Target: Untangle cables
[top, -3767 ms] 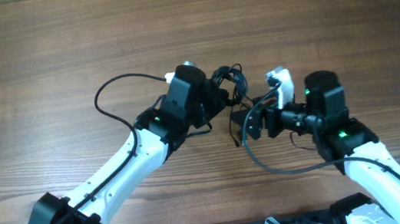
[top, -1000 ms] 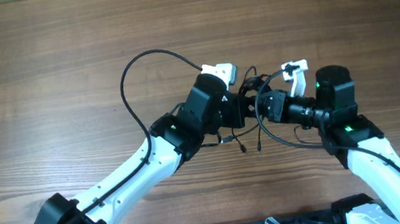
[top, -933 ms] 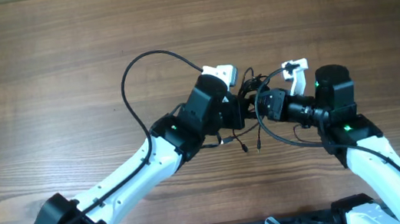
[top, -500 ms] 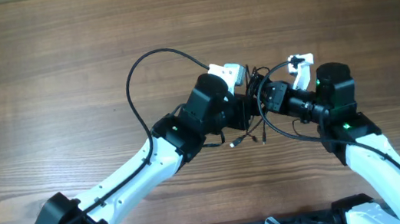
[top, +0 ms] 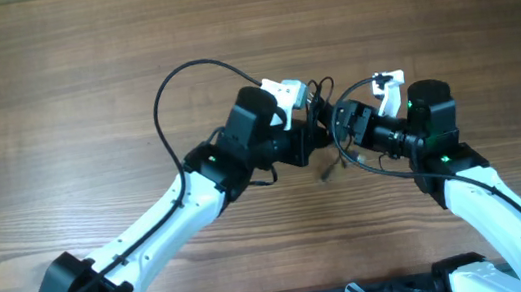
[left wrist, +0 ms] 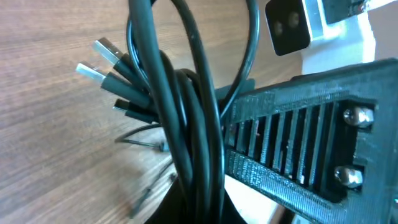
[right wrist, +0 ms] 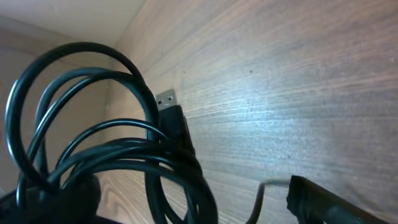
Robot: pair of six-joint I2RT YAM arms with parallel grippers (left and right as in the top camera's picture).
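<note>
The cables (top: 323, 117) are a knot of thin black cords bunched between the two arms at mid-table, with loose ends (top: 328, 168) trailing toward the front. My left gripper (top: 313, 140) is shut on the bundle. In the left wrist view the cords (left wrist: 186, 124) run down into the left gripper (left wrist: 200, 211), and several metal USB plugs (left wrist: 99, 59) fan out at the upper left. My right gripper (top: 342, 133) faces it, open. In the right wrist view the cable loops (right wrist: 93, 137) and one plug (right wrist: 166, 99) hang between the spread fingers (right wrist: 317, 199) of the right gripper (right wrist: 186, 208).
The bare wooden table (top: 49, 73) lies all around. The left arm's own thick black wire (top: 173, 92) arches over the table behind it. The right gripper's ribbed black finger (left wrist: 292, 149) and white camera (left wrist: 287, 25) sit close against the left gripper.
The right gripper's jaws have gone from shut to open and let go of the cords. The left arm has drawn back slightly to the left with the bundle.
</note>
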